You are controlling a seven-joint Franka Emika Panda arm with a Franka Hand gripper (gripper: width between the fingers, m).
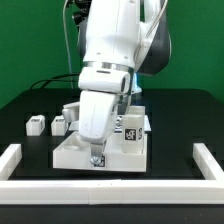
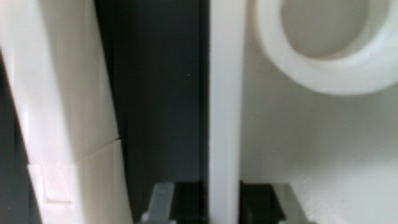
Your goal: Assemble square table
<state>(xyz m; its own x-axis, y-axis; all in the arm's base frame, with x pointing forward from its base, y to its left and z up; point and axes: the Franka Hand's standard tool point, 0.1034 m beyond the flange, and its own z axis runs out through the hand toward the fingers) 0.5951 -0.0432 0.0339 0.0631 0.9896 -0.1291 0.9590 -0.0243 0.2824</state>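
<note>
The square table's white slab [image 1: 70, 150] lies flat in the middle of the black table, with a black-and-white tag [image 1: 131, 130] on it. My gripper [image 1: 97, 158] points down at a slant at the slab's near edge. In the wrist view the gripper [image 2: 217, 200] is shut on a thin upright white wall [image 2: 222, 120] of the slab, with one dark finger [image 2: 160, 203] on each side of it. A round raised ring [image 2: 329, 50] shows on the slab beside that wall. Two small white block legs [image 1: 35, 125] [image 1: 60, 123] stand on the exterior view's left.
A long white border rail [image 1: 110, 187] runs along the front, with side pieces on the exterior view's left [image 1: 10, 160] and right [image 1: 210, 160]. A white band [image 2: 63, 120] lies close beside the gripped wall in the wrist view. The arm hides much of the slab's middle.
</note>
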